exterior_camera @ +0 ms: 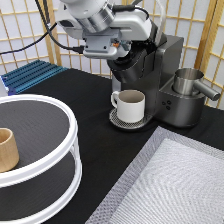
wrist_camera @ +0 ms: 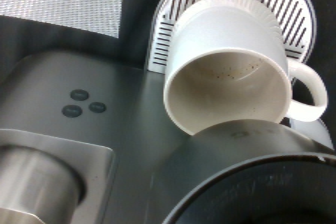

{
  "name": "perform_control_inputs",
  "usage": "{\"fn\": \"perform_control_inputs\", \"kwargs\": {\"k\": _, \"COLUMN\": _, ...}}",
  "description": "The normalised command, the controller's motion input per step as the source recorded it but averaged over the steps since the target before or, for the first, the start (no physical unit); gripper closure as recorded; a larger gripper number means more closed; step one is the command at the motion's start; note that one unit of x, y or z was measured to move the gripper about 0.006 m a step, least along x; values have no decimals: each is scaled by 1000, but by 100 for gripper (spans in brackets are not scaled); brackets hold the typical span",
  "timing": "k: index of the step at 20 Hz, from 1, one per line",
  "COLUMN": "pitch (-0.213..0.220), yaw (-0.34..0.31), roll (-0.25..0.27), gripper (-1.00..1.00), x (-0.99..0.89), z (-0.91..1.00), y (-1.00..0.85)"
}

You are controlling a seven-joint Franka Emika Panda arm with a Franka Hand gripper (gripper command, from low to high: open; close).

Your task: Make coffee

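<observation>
The silver-grey robot gripper point(exterior_camera: 131, 46) hangs right over the top of the dark grey single-serve coffee machine point(exterior_camera: 152, 75), at the machine's brew head. Its fingers are hidden against the dark body, so I cannot tell if the jaws are wide, narrow, or holding sth.

Just below the jaws, on the round slotted metal drip tray point(exterior_camera: 116, 119), stands the white ceramic mug with handle point(exterior_camera: 129, 105). In the wrist view the mug point(wrist_camera: 232, 75) is upright and looks empty, w/ only few brown specks inside; the tray point(wrist_camera: 169, 40) shows behind it.

Beside the jaws, toward the exterior view's right, a shiny steel cylinder w/ a side handle point(exterior_camera: 189, 82) sits on the machine's lower part.

Well apart from the jaws, at the exterior view's left, is a white two-level round rack w/ black mesh shelves point(exterior_camera: 40, 150); a tan wooden cup point(exterior_camera: 7, 149) stands on its upper shelf.

The small coffee pod is not visible in either view; I cannot tell where it is.
</observation>
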Motion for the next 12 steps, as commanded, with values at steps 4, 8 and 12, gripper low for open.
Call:
{"fn": "perform_control_inputs", "kwargs": {"k": 4, "pitch": 9, "yaw": -92, "roll": 53, "gripper": 100, "x": -88, "z": -74, "y": 202}}
{"fn": "perform_control_inputs", "kwargs": {"k": 8, "pitch": 1, "yaw": -86, "roll": 29, "gripper": 100, "x": -126, "z": -78, "y": 269}}
{"fn": "perform_control_inputs", "kwargs": {"k": 12, "pitch": 0, "yaw": -75, "roll": 4, "gripper": 100, "x": -177, "z": -29, "y": 360}}
